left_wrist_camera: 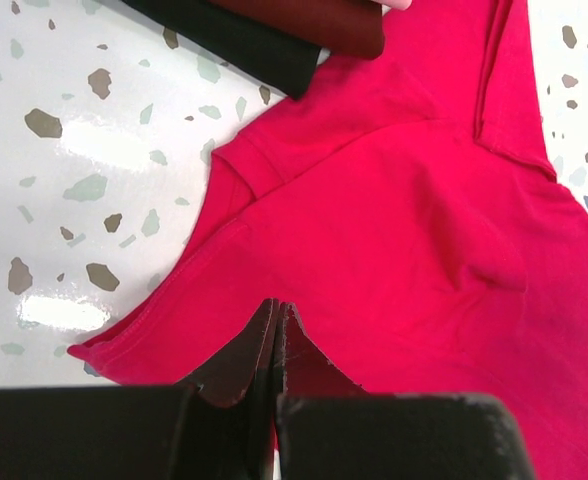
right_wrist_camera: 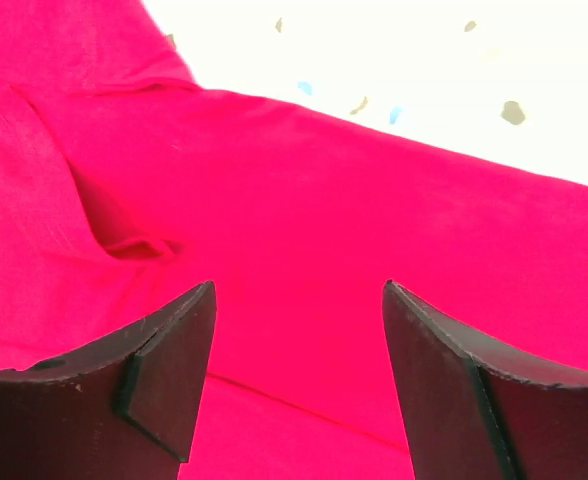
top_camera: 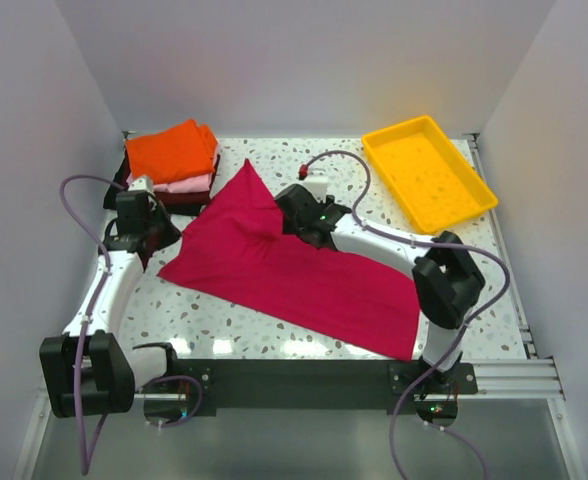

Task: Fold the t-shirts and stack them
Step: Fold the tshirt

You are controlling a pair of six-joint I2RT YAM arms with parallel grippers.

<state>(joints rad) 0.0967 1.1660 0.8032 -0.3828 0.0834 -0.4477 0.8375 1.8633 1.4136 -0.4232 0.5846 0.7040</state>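
A crimson-magenta t-shirt (top_camera: 294,280) lies spread across the middle of the table, with one corner pulled up toward the back (top_camera: 246,175). At the back left is a stack of folded t-shirts: orange (top_camera: 172,150) on top, pale pink (top_camera: 189,184) under it, then dark maroon (top_camera: 179,198), with black at the bottom. My left gripper (top_camera: 166,237) hovers at the shirt's left edge with its tips (left_wrist_camera: 277,305) pressed together and no cloth showing between them. My right gripper (top_camera: 286,222) is over the shirt's upper middle. Its fingers (right_wrist_camera: 299,290) stand wide apart just above the red cloth (right_wrist_camera: 304,180), holding nothing.
A yellow plastic tray (top_camera: 399,129) sits empty at the back right. The left wrist view shows the dark maroon fold (left_wrist_camera: 314,20) and a black layer (left_wrist_camera: 234,40) close to the shirt's sleeve. White walls close in the left, right and back.
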